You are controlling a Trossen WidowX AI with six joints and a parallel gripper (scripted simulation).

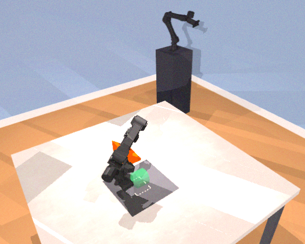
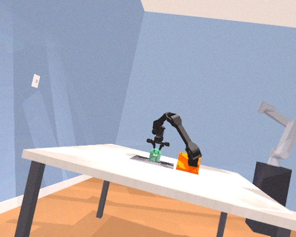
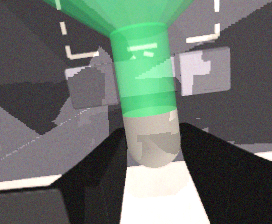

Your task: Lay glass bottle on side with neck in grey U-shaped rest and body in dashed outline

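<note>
Two black fingers of the gripper [image 1: 129,181] [image 2: 157,150] [image 3: 153,137] are clamped on the glass bottle [image 1: 140,177] [image 2: 155,155] [image 3: 144,65], at its neck end. Its grey tip points back between them. Just past the tip, the green neck lies between the two raised sides of the grey rest [image 3: 205,71]; whether it touches the bottom, I cannot tell. Farther on, the bottle widens into its body, on its side over the dashed outline [image 1: 150,187] [image 3: 217,36]; contact with the dark mat [image 1: 164,189] [image 2: 166,165] [image 3: 247,120] is unclear. Beside the mat, the arm's orange base [image 1: 135,158] [image 2: 184,166] sits on the white table [image 1: 222,192] [image 2: 88,158] [image 3: 157,195]. Well beyond stands a dark pedestal [image 1: 173,72] [image 2: 272,180] carrying another arm [image 1: 171,29] [image 2: 292,138].
</note>
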